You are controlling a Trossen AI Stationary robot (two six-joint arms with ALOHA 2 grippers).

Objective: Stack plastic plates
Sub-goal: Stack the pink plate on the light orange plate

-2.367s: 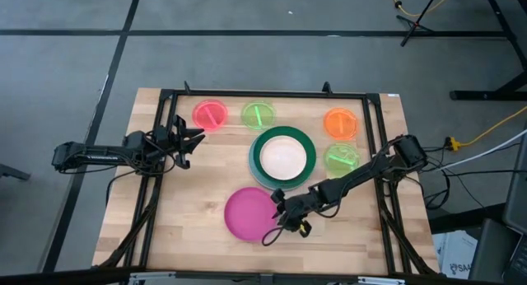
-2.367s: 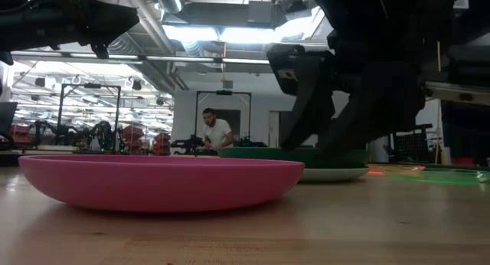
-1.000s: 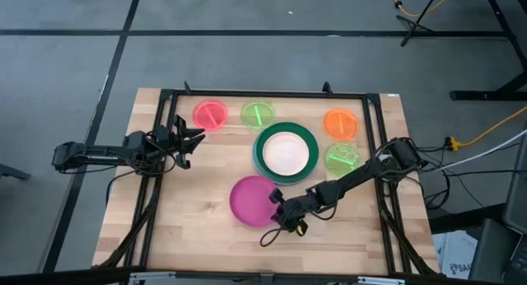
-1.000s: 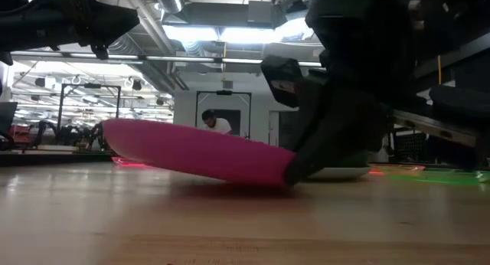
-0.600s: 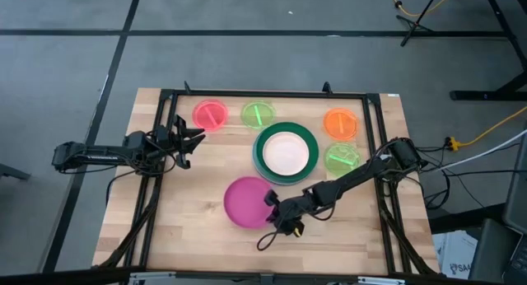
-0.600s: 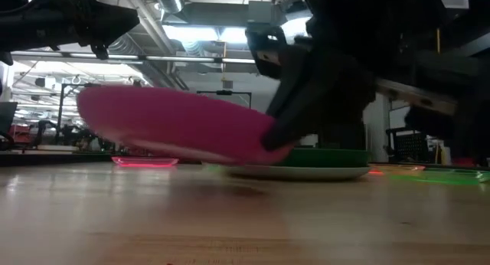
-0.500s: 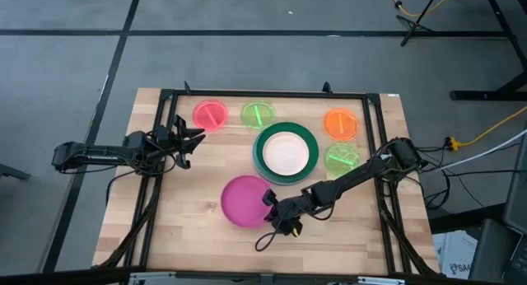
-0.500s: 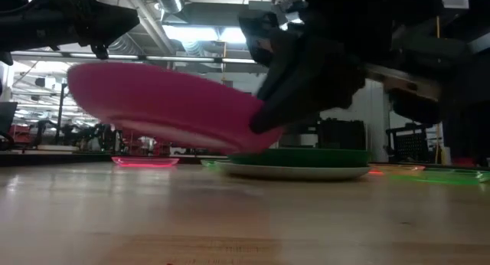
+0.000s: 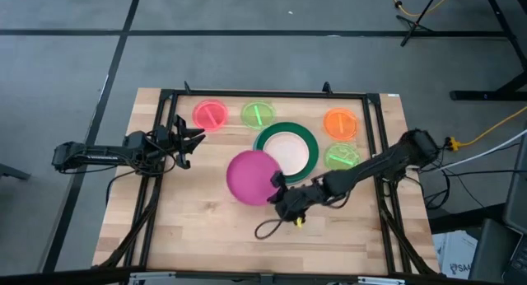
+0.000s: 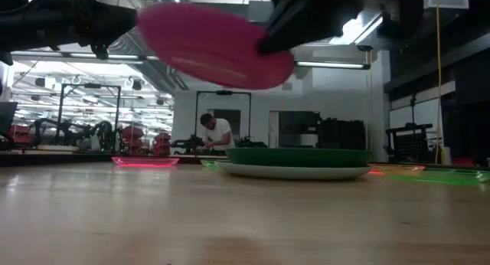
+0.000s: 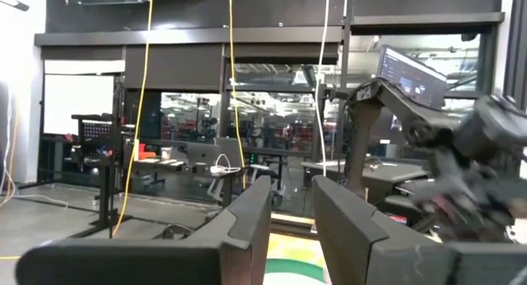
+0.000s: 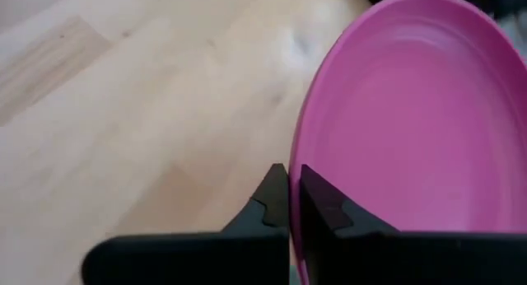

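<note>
My right gripper (image 9: 277, 189) is shut on a magenta plate (image 9: 253, 176), which hangs high above the table just near-left of a stack. That stack is a peach plate (image 9: 285, 152) inside a dark green plate (image 9: 265, 142), on a pale plate (image 10: 295, 172). Four small translucent plates lie flat around it: pink-red (image 9: 210, 114), neon green (image 9: 258, 114), orange (image 9: 341, 122) and neon green (image 9: 341, 157). My left gripper (image 9: 186, 139) hovers open over the table's left side with nothing between its fingers (image 11: 247, 227). My right gripper pinches the magenta plate's rim (image 12: 298, 179) between its two fingers, one finger inside the dish and one outside, at the plate's near-right edge. The fingers come in from the table's right. The plate is lifted clear and tilted, its held edge (image 10: 269, 66) lower than its free edge.
A black frame (image 9: 263, 94) runs around the tabletop. A loose cable loop (image 9: 268, 228) lies near my right gripper. Bare wood lies at the near left (image 9: 189, 219). A person (image 10: 214, 131) shows in the room behind.
My right gripper has risen and gone toward the table's far edge, toward the stack, carrying the magenta plate. The plate lay flat on the tabletop; it now hangs well above it, beside the stack.
</note>
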